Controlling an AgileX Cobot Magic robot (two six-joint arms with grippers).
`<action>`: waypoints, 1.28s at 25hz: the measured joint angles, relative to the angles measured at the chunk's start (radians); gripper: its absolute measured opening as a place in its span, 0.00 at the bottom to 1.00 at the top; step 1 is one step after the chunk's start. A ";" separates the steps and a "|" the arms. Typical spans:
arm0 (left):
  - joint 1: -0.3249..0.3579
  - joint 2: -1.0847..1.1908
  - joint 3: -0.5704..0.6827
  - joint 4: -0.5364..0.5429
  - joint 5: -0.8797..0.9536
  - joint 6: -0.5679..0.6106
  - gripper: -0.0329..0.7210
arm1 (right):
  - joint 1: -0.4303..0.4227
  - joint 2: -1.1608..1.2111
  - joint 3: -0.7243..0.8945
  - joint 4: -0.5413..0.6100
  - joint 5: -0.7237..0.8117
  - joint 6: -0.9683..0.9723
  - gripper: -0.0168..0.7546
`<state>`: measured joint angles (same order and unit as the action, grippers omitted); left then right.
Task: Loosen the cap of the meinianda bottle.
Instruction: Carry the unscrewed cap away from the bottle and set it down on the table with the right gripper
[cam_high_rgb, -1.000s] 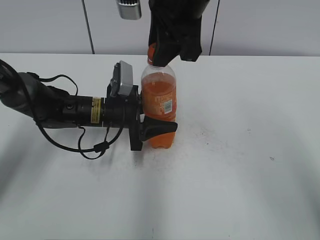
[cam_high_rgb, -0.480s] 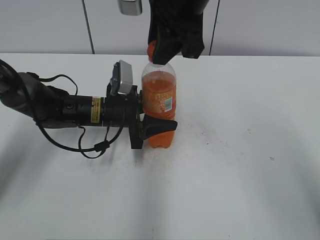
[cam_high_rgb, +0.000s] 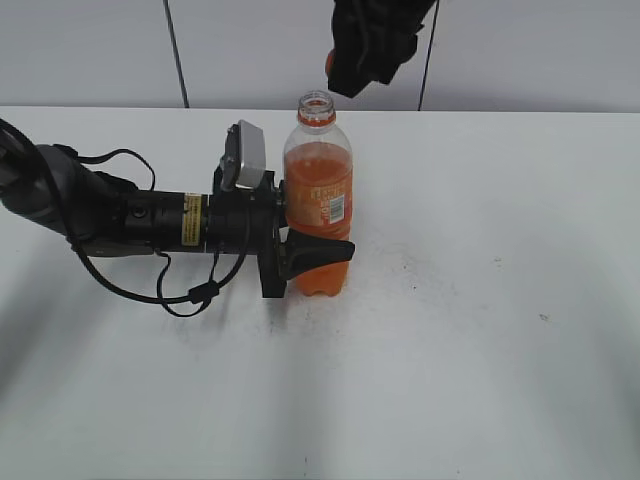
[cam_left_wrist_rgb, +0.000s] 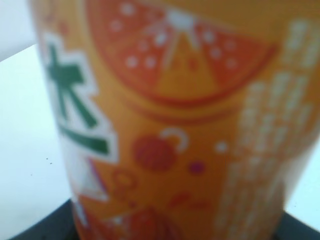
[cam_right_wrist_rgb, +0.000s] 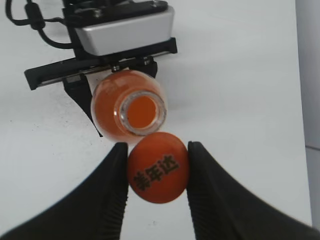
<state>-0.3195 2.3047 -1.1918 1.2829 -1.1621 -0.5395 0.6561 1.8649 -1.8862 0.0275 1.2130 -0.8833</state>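
Cap (cam_right_wrist_rgb: 158, 166) lifted off meinianda bottle (cam_high_rgb: 318, 205), pinched in right gripper (cam_right_wrist_rgb: 157, 172); left gripper (cam_high_rgb: 300, 258) seemingly clamps bottle body.

Between your right gripper's (cam_right_wrist_rgb: 157, 165) black fingers (cam_right_wrist_rgb: 207, 192) sits the orange cap (cam_right_wrist_rgb: 157, 167), dark lettering on top; below it, the meinianda bottle (cam_high_rgb: 318, 205) shows orange soda, an orange label and a white barcode patch.

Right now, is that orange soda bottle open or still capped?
Open. The meinianda bottle shows a bare mouth, and the cap is pinched in the right gripper, off the neck.
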 joint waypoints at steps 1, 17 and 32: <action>0.000 0.000 0.000 0.000 0.000 0.000 0.57 | -0.006 0.000 0.000 -0.012 0.000 0.034 0.37; 0.000 0.000 0.000 -0.003 0.010 -0.005 0.57 | -0.491 0.000 0.274 0.229 -0.232 0.447 0.37; 0.000 0.000 -0.001 -0.004 0.014 -0.007 0.57 | -0.647 -0.001 0.848 0.086 -0.713 0.735 0.37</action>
<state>-0.3195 2.3047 -1.1926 1.2791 -1.1480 -0.5467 0.0087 1.8641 -1.0385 0.1133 0.5004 -0.1478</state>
